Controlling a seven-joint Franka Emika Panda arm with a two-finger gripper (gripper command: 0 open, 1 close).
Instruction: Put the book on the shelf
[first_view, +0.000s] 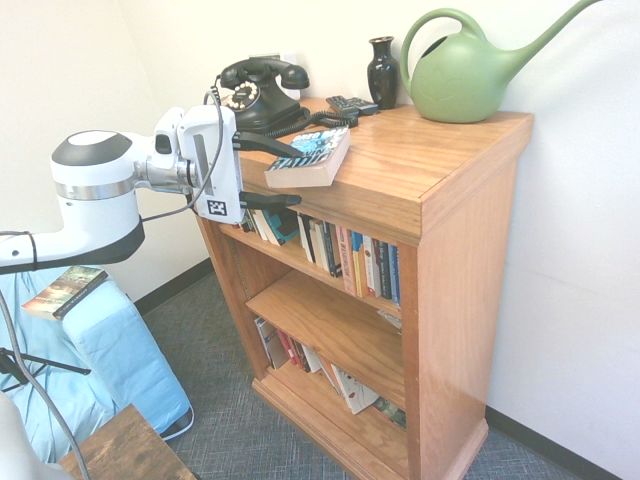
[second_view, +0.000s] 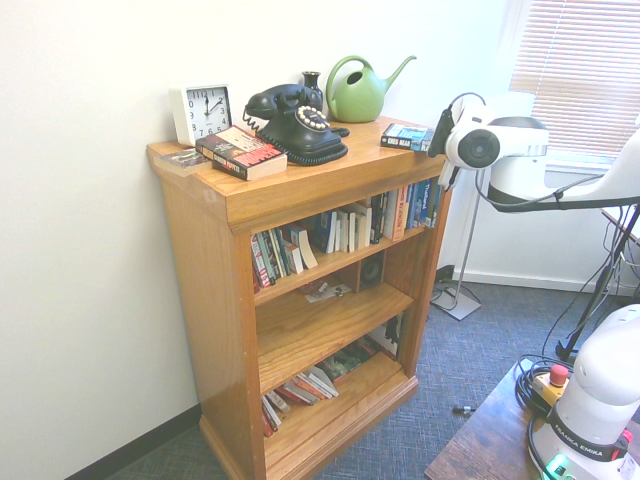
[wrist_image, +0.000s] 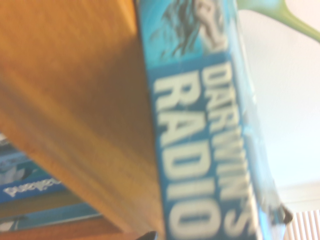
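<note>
Your book (first_view: 312, 156) already lies flat on the shelf (first_view: 430, 150) top at its front corner, between the spread, empty hand (first_view: 268, 172) fingers; stiff, fairly heavy, best gripped across its thickness.

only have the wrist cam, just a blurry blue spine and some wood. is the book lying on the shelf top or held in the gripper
Observer: The book lies flat on top of the shelf, at the corner nearest the arm.
Operator: gripper open or shut
Observer: The gripper is open, with one finger above the top's edge and one below it.
Operator: whats behind the book
Observer: A black telephone stands just behind it.
</note>
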